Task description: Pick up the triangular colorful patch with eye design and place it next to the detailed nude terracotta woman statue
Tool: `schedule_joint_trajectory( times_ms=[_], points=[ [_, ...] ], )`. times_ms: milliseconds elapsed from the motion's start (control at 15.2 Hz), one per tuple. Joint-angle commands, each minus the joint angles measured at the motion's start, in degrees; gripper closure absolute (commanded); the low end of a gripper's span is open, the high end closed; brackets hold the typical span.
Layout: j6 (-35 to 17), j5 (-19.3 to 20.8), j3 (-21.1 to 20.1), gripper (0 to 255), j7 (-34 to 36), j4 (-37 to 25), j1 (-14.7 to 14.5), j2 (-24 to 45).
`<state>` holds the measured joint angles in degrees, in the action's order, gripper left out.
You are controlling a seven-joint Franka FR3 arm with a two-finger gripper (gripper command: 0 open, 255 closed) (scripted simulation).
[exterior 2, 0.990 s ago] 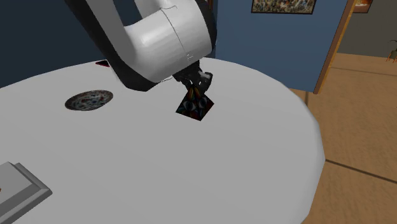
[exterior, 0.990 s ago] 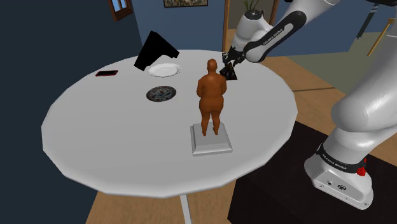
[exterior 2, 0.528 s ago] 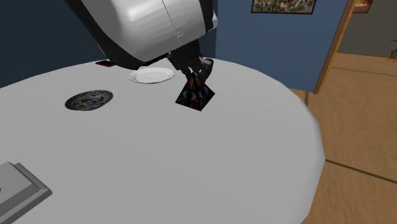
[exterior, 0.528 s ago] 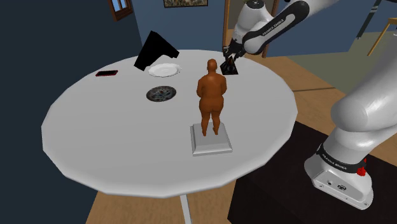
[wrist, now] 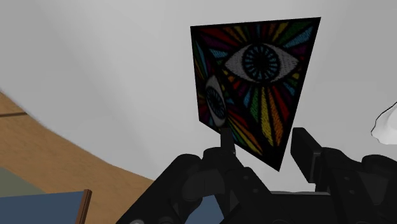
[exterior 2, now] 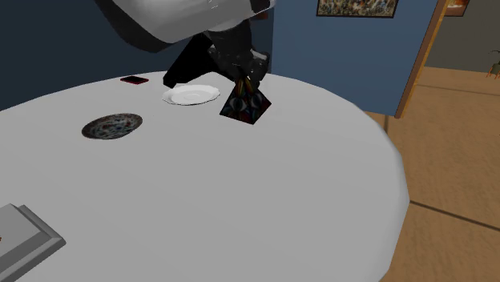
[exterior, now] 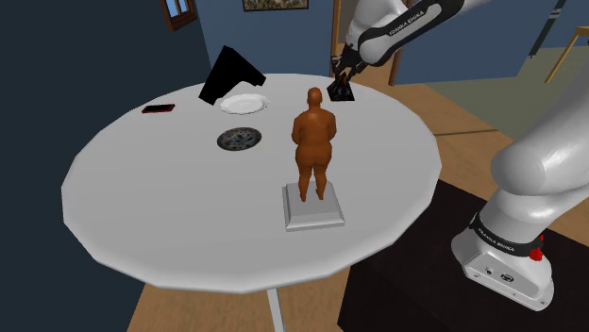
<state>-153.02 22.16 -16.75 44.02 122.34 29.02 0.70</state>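
Nearest the counter's [exterior: 142, 207] front edge, the statue [exterior: 313, 141] stands upright on a grey square base [exterior: 314, 207]. It is a reddish-brown nude woman. Bare white counter lies on every side of the base, with the widest stretch toward the shoulder view's left.

Further in, toward the middle, sits a shallow round dish [exterior: 239, 140] whose inside shows a dark speckled pattern. Beyond it a white plate [exterior: 244, 103] lies just in front of an angular black slab [exterior: 231, 74]. A small flat dark red thing [exterior: 159, 108] rests near the far edge, to the shoulder view's left of them.

Over the far edge, well apart from the statue, the pincer [wrist: 267, 149] is clenched on the patch [wrist: 254, 83]. Its two black fingers [wrist: 308, 153] clasp the upper part. The patch is a dark pointed piece. A white-and-blue eye sits near the wide end, and rainbow rays fan out from it in red, yellow, green and blue. In the second exterior view it hangs beside the plate with one corner pointing down. Wooden floor [exterior 2: 457, 144] lies past the counter's rim.
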Motion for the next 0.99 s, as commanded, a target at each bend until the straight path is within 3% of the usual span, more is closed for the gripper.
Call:
schedule_joint_trajectory(
  times_ms=[0, 924],
  points=[
    [1.27, -1.15, -0.12, 255, -0.98, -0.67, -0.08, -0.72],
    [10.92, -7.14, -0.18, 255, -6.75, -7.47, -0.55, -4.21]
  ],
)
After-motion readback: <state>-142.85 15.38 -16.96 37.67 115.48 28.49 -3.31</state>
